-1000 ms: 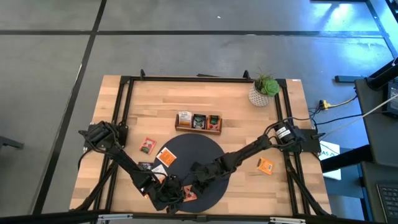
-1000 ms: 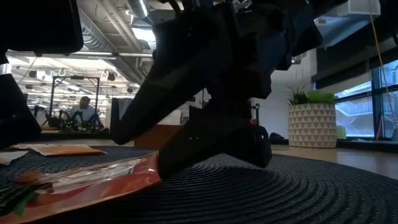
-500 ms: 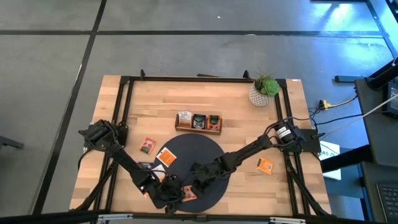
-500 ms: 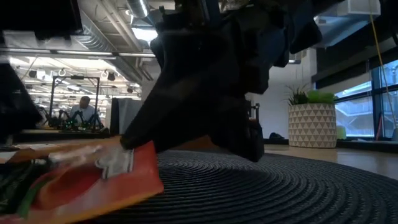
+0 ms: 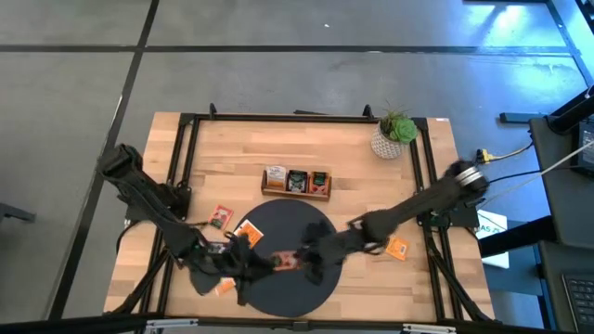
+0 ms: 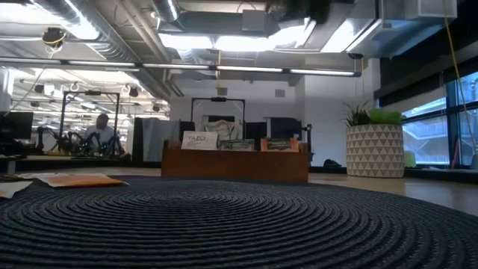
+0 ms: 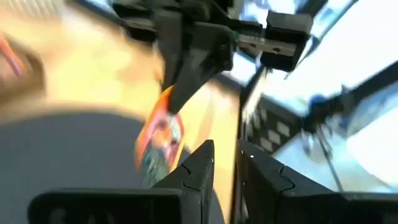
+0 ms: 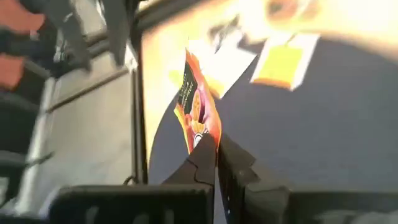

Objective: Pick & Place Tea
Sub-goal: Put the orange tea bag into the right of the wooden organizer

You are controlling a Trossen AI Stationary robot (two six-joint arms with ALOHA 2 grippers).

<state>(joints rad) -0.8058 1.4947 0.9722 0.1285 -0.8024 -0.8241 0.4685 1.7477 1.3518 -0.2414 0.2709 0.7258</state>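
An orange-red tea sachet (image 5: 286, 262) hangs in the air over the dark round mat (image 5: 306, 223), near its middle. My right gripper (image 5: 304, 262) reaches in from the right and is shut on the sachet (image 8: 196, 106). My left gripper (image 5: 255, 266) is raised just left of the sachet. In the left wrist view its fingers (image 7: 200, 168) stand a narrow gap apart with nothing between them, and the sachet (image 7: 158, 140) shows beyond them. Other sachets lie flat: one on the mat (image 5: 249, 234) and others on the wood (image 5: 220, 216), (image 5: 397, 247). My right gripper pinches the sachet by one end (image 8: 200, 140) between its two fingers. The fingers come slanting down from the table's right. The sachet sticks out past the fingertips, slightly bowed, lifted clear of the mat.
The brown wooden tray (image 5: 297, 182) holding sachets stands beyond the mat. A potted plant (image 5: 394, 134) is at the back right. A black sachet (image 5: 215, 249) and an orange one (image 5: 223, 288) lie by my left arm. The black frame rails (image 5: 186, 167) line the table's sides.
Both grippers have risen from the mat's near edge and out of the low view. My right gripper has shut on the orange-red sachet, which first tipped up at one end and now hangs clear of the mat. My right gripper also shifted a little toward the far edge.
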